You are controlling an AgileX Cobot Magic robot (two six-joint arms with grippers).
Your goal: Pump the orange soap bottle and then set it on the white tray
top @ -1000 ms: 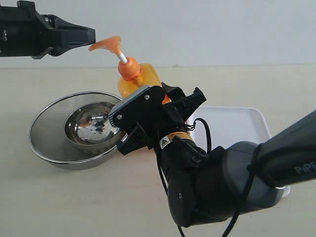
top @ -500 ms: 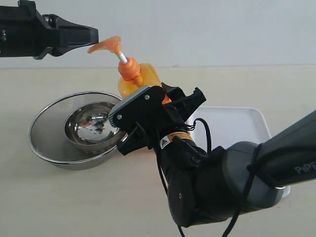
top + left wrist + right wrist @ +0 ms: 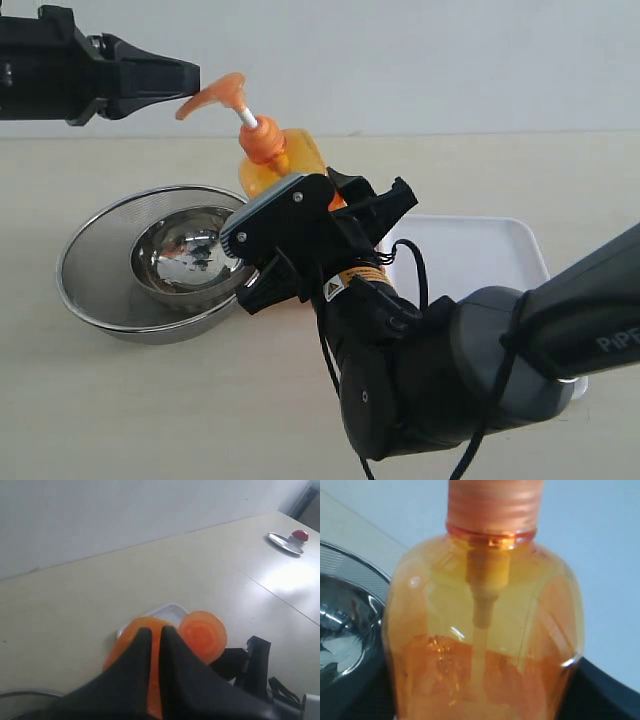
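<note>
The orange soap bottle stands tilted between the bowl and the white tray, its lower half hidden behind my right arm. My right gripper is shut on the bottle's body; in the right wrist view the bottle fills the space between the dark fingers. The orange pump head is raised on its white stem. My left gripper is shut, its tip at the spout's end. In the left wrist view the shut fingertips lie over the pump head.
A round steel bowl sits inside a wire mesh strainer left of the bottle, also in the right wrist view as the bowl. Far off on the table, a small silver dish with a red object.
The left gripper has edged a little to the right, up to the spout's tip. The right arm and the bottle have stayed put.
</note>
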